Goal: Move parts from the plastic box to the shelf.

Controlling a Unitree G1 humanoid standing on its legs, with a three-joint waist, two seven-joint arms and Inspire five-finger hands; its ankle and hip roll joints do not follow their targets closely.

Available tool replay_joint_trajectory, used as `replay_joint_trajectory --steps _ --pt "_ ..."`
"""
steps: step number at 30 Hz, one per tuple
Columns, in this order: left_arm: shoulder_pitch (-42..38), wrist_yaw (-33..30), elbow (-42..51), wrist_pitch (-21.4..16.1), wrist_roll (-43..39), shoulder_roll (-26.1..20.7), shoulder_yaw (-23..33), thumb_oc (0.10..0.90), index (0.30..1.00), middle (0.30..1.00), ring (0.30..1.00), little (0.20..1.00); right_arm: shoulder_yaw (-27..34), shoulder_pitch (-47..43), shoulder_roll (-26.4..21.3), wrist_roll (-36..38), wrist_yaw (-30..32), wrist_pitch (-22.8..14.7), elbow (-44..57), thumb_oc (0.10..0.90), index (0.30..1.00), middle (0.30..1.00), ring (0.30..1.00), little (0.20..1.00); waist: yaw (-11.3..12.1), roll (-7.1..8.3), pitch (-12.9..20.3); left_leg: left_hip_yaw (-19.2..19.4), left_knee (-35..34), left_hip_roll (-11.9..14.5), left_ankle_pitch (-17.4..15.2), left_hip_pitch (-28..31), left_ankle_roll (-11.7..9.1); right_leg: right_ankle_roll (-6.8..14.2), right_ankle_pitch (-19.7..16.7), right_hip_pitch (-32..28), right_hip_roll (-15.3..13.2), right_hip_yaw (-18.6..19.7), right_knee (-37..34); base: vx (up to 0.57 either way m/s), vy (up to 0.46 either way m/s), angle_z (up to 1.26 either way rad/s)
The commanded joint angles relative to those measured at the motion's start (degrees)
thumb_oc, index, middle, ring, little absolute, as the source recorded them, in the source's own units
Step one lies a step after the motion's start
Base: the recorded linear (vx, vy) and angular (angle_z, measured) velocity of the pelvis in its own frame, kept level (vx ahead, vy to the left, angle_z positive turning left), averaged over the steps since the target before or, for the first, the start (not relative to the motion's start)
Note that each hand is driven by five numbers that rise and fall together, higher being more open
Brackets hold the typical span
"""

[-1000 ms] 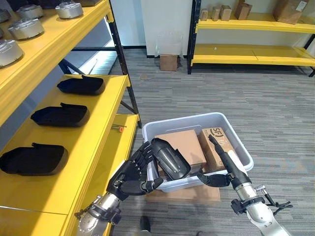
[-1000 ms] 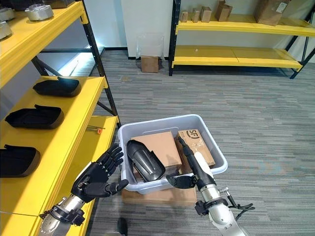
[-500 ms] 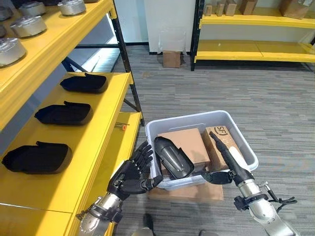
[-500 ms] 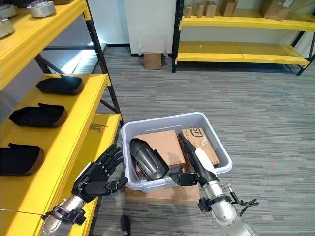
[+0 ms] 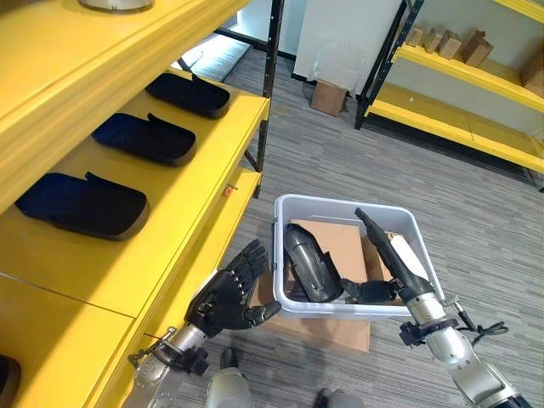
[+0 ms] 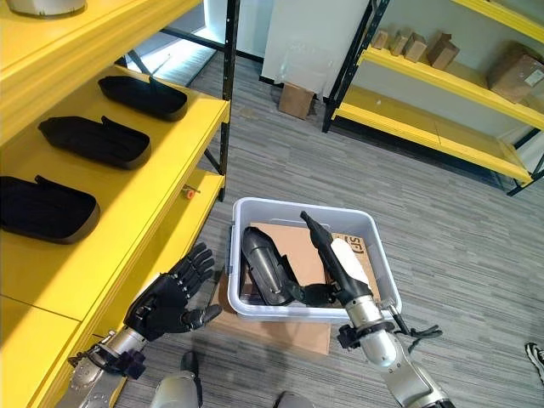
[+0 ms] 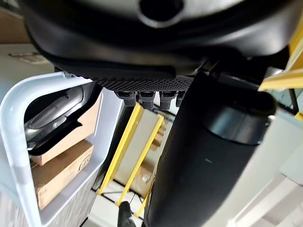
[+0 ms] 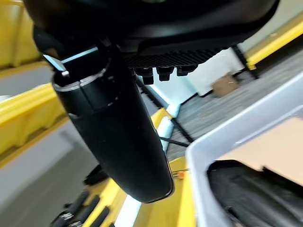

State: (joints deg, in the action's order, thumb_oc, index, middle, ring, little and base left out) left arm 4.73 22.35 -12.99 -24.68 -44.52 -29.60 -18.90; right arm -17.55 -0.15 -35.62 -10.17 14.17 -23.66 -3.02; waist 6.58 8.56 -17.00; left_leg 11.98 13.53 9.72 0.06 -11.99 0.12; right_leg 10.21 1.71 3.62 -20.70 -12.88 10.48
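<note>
A dark curved part (image 5: pixel 310 263) stands in the grey plastic box (image 5: pixel 280 223) at lower centre; the right hand (image 5: pixel 393 263) reaches over it, fingers straight; the left hand (image 5: pixel 228 297), fingers spread, hangs beside the yellow shelf (image 5: pixel 183 183) at left.

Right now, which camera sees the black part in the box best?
The right eye view: the whole black part shows inside the plastic box. The left eye view shows it too, and both wrist views catch just a piece of it.
</note>
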Motion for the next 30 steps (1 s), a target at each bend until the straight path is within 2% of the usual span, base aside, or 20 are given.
replay_joint_trajectory --steps 1,5,6,7,8,9,11,15,19,20,24,30 --pt "-7.04 0.79 7.83 -4.54 2.00 -0.78 -1.12 0.900 1.000 1.000 1.000 1.000 0.71 -8.83 0.97 -0.46 3.36 -4.22 1.08 0.900 1.000 1.000 1.000 1.000 -0.83 2.22 -0.47 -2.29 10.47 3.56 -15.02 5.42 -1.60 3.20 -14.28 1.43 -2.42 3.29 -4.68 0.13 -0.307 0.01" --pt "-8.01 -1.58 8.97 -2.41 2.97 -0.42 -1.88 0.900 1.000 1.000 1.000 1.000 2.43 -7.06 -0.05 0.21 0.09 -2.80 4.66 0.900 1.000 1.000 1.000 1.000 -1.88 1.74 -0.43 -5.86 13.74 5.50 -15.19 3.22 -2.81 3.04 -8.70 -0.42 0.43 4.76 -3.41 0.24 -0.340 0.72" --pt "-7.27 -2.73 9.39 -3.10 2.21 -0.61 -1.15 0.900 1.000 1.000 1.000 1.000 2.75 -6.96 -1.16 1.41 -2.02 -2.05 6.26 0.900 1.000 1.000 1.000 1.000 -1.91 1.68 -0.25 -4.85 12.04 6.89 -13.73 4.26 -3.74 3.19 -6.40 -0.80 1.89 3.50 -2.76 0.16 -0.221 0.90" --pt "-7.23 -2.66 9.48 -3.15 1.92 -0.63 -1.01 0.900 1.000 1.000 1.000 1.000 2.79 -6.99 -1.34 1.63 -2.42 -1.87 6.53 0.900 1.000 1.000 1.000 1.000 -1.91 1.68 -0.25 -4.78 11.78 7.02 -13.53 4.37 -3.88 3.21 -6.14 -0.83 2.05 3.33 -2.71 0.13 -0.190 0.39" --pt "-6.54 -2.49 10.94 -2.73 0.88 -0.80 -0.38 0.900 1.000 1.000 1.000 1.000 2.70 -7.85 -2.74 1.77 -3.30 -1.52 6.78 0.900 1.000 1.000 1.000 1.000 -1.85 1.46 -0.34 -4.13 9.92 8.18 -11.62 5.06 -4.78 3.38 -4.72 -0.85 2.89 2.23 -2.50 0.08 -0.094 -0.08" --pt "-6.41 -2.58 11.16 -2.66 0.86 -0.81 -0.28 0.900 1.000 1.000 1.000 1.000 2.68 -7.97 -2.87 1.70 -3.36 -1.58 6.76 0.900 1.000 1.000 1.000 1.000 -1.87 1.42 -0.38 -4.05 9.58 8.30 -11.37 5.25 -4.90 3.35 -4.62 -0.90 2.98 2.12 -2.50 0.10 -0.106 -0.18" --pt "-5.78 -2.45 12.29 -2.88 0.04 -0.69 -0.15 0.900 1.000 1.000 1.000 1.000 2.50 -10.07 -5.18 1.49 -3.73 -2.65 6.27 0.900 1.000 1.000 1.000 1.000 -1.75 1.07 -0.78 -2.64 5.49 9.95 -8.33 6.68 -6.19 2.81 -4.49 -0.80 3.50 0.72 -3.15 0.07 -0.069 -0.05" --pt "-5.62 -2.99 12.67 -3.74 0.12 -0.56 -1.05 0.900 1.000 1.000 1.000 1.000 1.81 -13.68 -7.76 -0.24 -4.42 -3.49 6.57 0.900 1.000 1.000 1.000 1.000 -2.32 0.68 -1.75 -1.77 1.72 11.35 -5.68 7.96 -7.15 1.99 -3.83 0.49 4.13 0.78 -2.22 0.04 -0.013 -0.04" --pt "-5.92 -3.09 12.40 -3.58 -0.46 -0.45 -1.87 0.900 1.000 1.000 1.000 1.000 1.52 -15.62 -9.89 -3.46 -5.17 -5.24 7.86 0.900 1.000 1.000 1.000 1.000 -2.86 0.28 -2.32 -2.07 0.75 11.55 -4.90 8.12 -7.29 1.51 -2.93 1.70 4.62 1.70 -0.73 0.06 0.004 0.02" --pt "-5.93 -2.58 12.24 -3.45 -0.99 -0.70 -2.19 0.900 1.000 1.000 1.000 1.000 1.54 -16.56 -11.13 -6.40 -4.29 -6.67 8.73 0.900 1.000 1.000 1.000 1.000 -2.96 0.15 -2.66 -2.31 0.60 11.68 -4.63 8.00 -7.33 1.44 -2.67 2.33 4.71 2.08 0.03 0.05 -0.013 0.03" --pt "-6.12 -2.00 12.01 -2.85 -2.05 -1.68 -3.07 0.900 1.000 1.000 1.000 1.000 1.32 -21.17 -14.21 -11.03 -1.48 -8.30 9.22 0.900 1.000 1.000 1.000 1.000 -2.77 0.13 -3.19 -2.99 0.30 12.13 -4.07 7.69 -7.61 1.29 -2.11 3.38 4.98 2.29 1.46 0.06 -0.043 0.04" --pt "-4.58 -0.90 14.02 -0.90 -2.59 -3.56 -3.67 0.900 1.000 1.000 1.000 1.000 0.40 -32.29 -21.38 -21.02 5.04 -10.37 8.03 0.900 1.000 1.000 1.000 1.000 -0.89 0.36 -4.41 -5.23 0.76 13.04 -3.58 6.42 -8.07 0.68 -0.11 5.48 6.02 1.89 5.33 0.08 -0.101 0.07"
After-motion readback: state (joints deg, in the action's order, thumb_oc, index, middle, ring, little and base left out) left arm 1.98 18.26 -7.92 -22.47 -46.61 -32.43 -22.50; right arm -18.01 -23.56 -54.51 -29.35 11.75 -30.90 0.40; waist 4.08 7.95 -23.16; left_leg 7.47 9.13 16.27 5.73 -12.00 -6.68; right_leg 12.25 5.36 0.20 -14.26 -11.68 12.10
